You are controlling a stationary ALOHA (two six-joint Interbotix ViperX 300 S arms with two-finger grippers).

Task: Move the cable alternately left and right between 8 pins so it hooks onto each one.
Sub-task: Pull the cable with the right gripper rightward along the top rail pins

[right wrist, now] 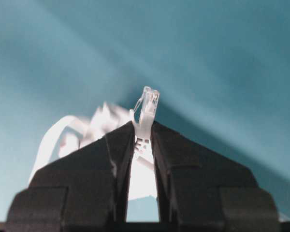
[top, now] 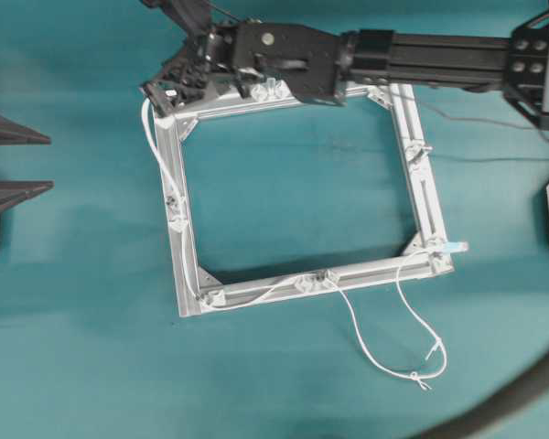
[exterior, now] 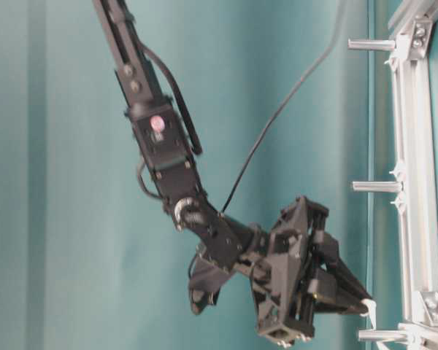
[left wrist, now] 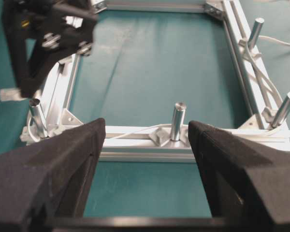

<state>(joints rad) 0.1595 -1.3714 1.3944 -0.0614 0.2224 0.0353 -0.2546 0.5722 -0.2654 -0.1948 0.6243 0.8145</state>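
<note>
The cable [top: 366, 343] is a thin white cord. It runs down the left rail of the square aluminium frame [top: 421, 183], along the bottom rail, loops out in front through a small knot [top: 419, 380], and ends in a pale blue tip [top: 456, 247] at the lower right corner. My right gripper [top: 157, 91] reaches across the top rail to the top left corner. It is shut on the cable's other end, a clear plug [right wrist: 147, 108]. Short silvery pins [top: 177, 222] stand around the frame. My left gripper [left wrist: 146, 125] stands open and empty, facing a pin [left wrist: 178, 121] on the near rail.
A thick dark hose [top: 503, 407] curves across the bottom right corner of the teal table. A thin black wire [top: 467, 119] trails off the right arm beside the right rail. Further pins [exterior: 376, 187] stick out along the rail in the table-level view.
</note>
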